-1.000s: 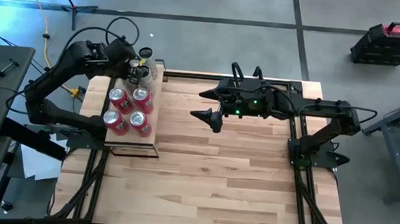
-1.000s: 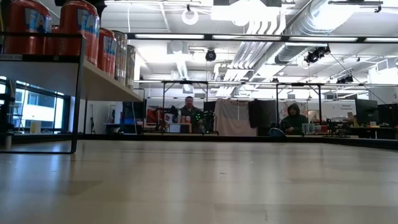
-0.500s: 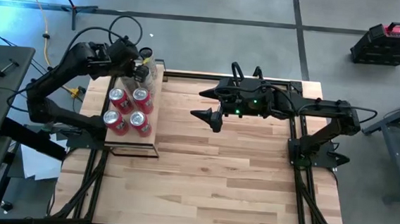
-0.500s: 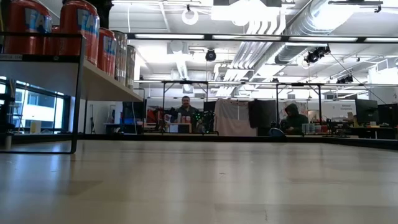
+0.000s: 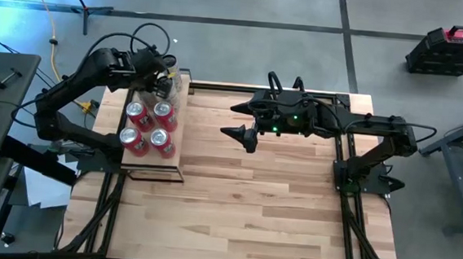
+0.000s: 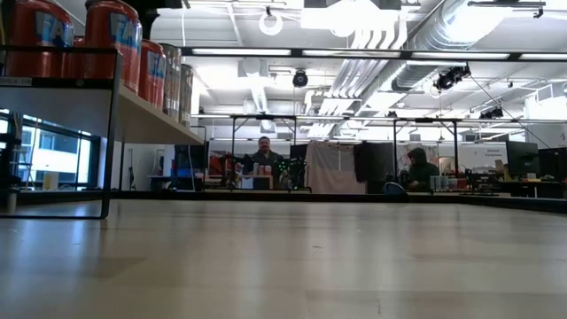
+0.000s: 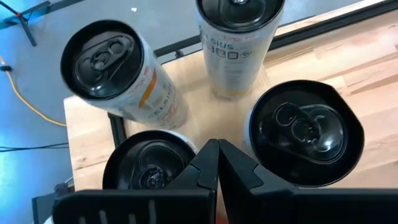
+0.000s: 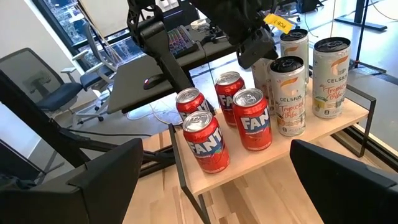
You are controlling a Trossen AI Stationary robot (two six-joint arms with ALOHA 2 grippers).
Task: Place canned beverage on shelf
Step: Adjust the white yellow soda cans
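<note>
Cans (image 8: 253,118) upright on shelf (image 5: 177,117), long axis running front-to-back; left gripper (image 7: 214,163) closed above them, empty; right gripper (image 5: 242,135) open mid-table.

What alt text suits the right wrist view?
A small shelf holds four red Fanta cans and four pale Celsius cans. The left pincer, shut, hangs over the pale cans. The right pincer's open fingers frame the view.

Beyond the worktop (image 5: 243,196), a black case (image 5: 451,48) with a red top sits on the grey floor off its far right corner. Two people (image 6: 263,159) sit at desks well behind the worktop.
</note>
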